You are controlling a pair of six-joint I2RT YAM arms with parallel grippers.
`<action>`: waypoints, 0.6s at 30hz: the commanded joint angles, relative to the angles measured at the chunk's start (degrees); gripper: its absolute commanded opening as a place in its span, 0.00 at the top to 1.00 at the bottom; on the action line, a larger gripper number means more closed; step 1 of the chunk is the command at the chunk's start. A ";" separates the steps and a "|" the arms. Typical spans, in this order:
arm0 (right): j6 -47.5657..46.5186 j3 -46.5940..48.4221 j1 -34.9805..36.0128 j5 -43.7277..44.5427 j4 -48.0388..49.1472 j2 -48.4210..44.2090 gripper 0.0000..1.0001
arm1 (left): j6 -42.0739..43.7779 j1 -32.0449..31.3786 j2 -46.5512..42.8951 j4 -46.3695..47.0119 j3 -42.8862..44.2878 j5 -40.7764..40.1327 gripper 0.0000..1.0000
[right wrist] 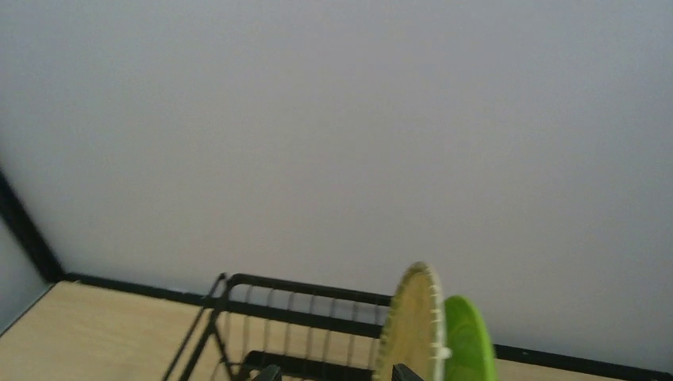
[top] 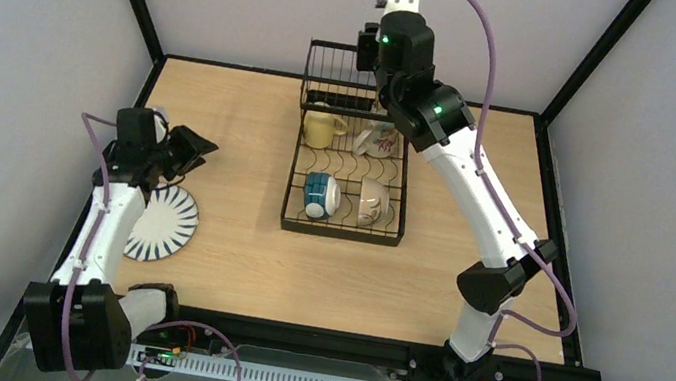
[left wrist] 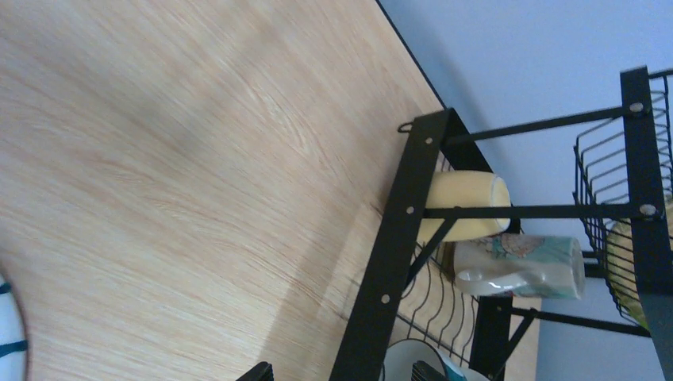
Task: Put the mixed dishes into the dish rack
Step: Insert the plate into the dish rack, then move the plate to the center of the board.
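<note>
Dishes are seen in two places. At the far left, the blue-striped white plate [top: 162, 223] is laid flat on the table [top: 232, 266], well apart from the dish rack and partly covered by the left arm. Just beyond it the left gripper [top: 193, 151] is held above the wood with its jaws spread wide and nothing between them. Near the middle of the table the dish rack [top: 340, 232] is set with its taller basket section at the far end. In the slotted base, the pale yellow mug [top: 323, 130] is laid on its side at the far left, with a flower-patterned mug [top: 382, 141] just beside it to the right. Nearer the arms, a blue bowl [top: 318, 195] and a cream bowl [top: 373, 202] are tipped on edge, side by side. Above the basket section the right gripper [right wrist: 334, 373] is held with its jaws parted; rack wires and the edge of the tan plate are seen between its tips. Just right of it, the tan woven-look plate [right wrist: 413, 325] and the lime green plate [right wrist: 470, 341] are stood on edge in the basket, close beside each other.
</note>
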 commanded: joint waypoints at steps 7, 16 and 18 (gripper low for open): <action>6.03 -3.79 7.98 -19.93 -3.61 2.34 0.21 | 0.38 5.07 -6.81 -5.87 -1.91 -6.82 0.01; 12.65 -13.74 7.98 -41.93 -0.32 6.55 0.20 | 2.14 6.79 -7.16 -17.18 -0.17 -19.71 0.01; 13.84 -17.56 7.99 -45.60 2.26 6.75 0.20 | 2.18 7.32 -6.79 -19.31 -0.29 -22.57 0.01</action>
